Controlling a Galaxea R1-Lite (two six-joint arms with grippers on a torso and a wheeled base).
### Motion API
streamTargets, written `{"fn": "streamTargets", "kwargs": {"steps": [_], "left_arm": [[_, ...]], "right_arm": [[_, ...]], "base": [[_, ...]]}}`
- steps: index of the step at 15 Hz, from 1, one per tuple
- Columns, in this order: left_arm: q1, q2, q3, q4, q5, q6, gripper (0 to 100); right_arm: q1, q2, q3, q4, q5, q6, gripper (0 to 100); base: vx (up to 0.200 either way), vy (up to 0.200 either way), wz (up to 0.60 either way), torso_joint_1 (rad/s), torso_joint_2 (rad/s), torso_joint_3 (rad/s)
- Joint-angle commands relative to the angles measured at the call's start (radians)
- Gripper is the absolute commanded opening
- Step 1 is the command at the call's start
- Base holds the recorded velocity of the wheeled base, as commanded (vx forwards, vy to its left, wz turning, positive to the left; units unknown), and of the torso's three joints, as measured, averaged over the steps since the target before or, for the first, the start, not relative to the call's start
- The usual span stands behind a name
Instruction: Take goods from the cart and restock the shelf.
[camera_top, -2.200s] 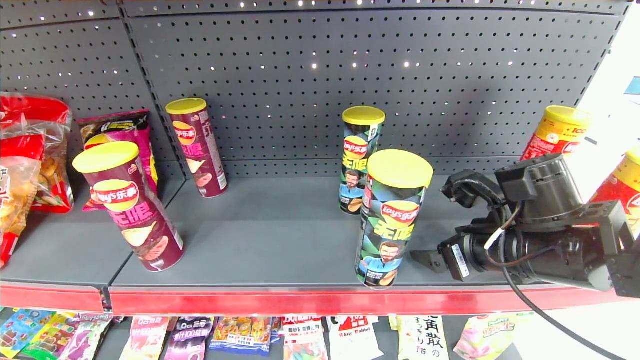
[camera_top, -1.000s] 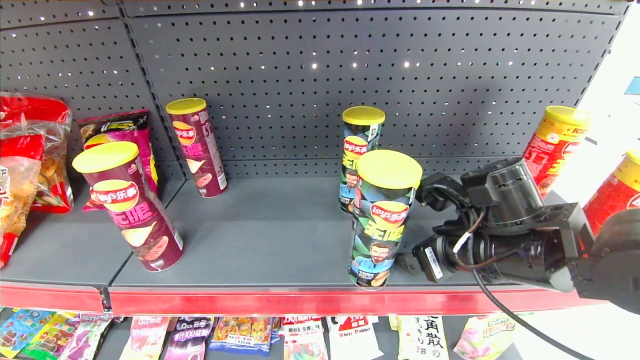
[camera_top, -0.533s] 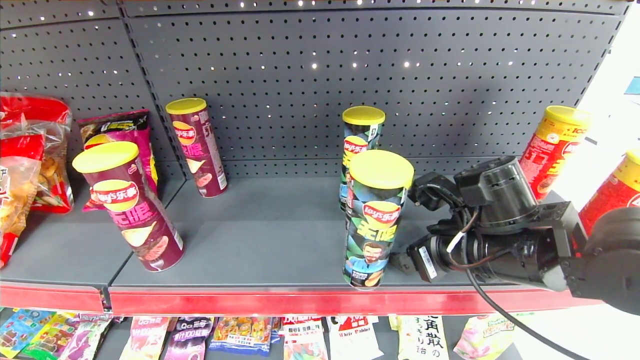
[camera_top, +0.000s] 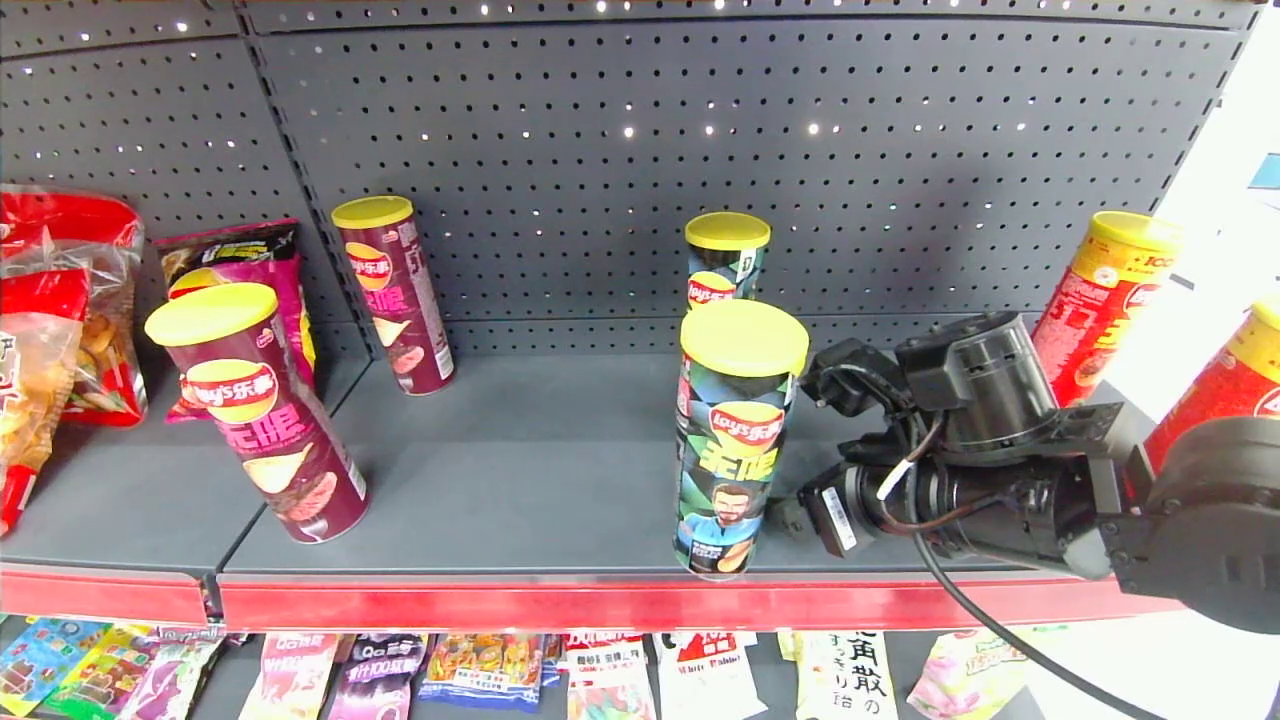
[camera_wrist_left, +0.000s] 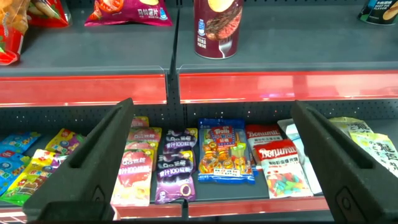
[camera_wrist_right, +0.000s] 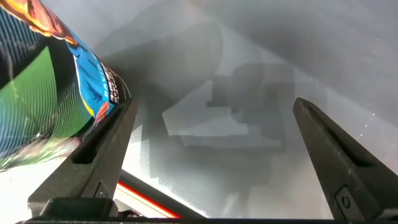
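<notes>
While the chip can (camera_top: 742, 440) stands upright near the front lip of the shelf (camera_top: 520, 470), the right end effector (camera_wrist_right: 214, 106) sits beside its base, fingers spread and gripping nothing.
The can is judged light: a stiff tube whose thin wall could dent and whose glossy wrap may slip. Being tall, it tips easily, so hold it across mid-height, below the yellow lid (camera_top: 745, 337). The head view shows a 2nd matching can (camera_top: 727, 255) directly behind. The right wrist view shows the can's foot just beside 1 finger, contact uncertain. The left end effector (camera_wrist_left: 212, 106), also spread and empty, faces candy bags (camera_wrist_left: 227, 152) on the lower shelf.
</notes>
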Motion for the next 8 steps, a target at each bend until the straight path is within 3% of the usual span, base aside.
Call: {"fn": "streamTargets", "kwargs": {"steps": [1,8], "left_arm": [[0.0,0.0,0.0,0.0,0.0,0.0,100],[0.0,0.0,0.0,0.0,0.0,0.0,100]], "right_arm": [[0.002,0.0,-0.001,-0.002,0.0,-0.002,100],[0.022,0.012,-0.01,-0.004,-0.001,-0.001,100]], "base": [[0.0,0.0,0.0,0.0,0.0,0.0],[0.0,0.0,0.0,0.0,0.0,0.0]]}}
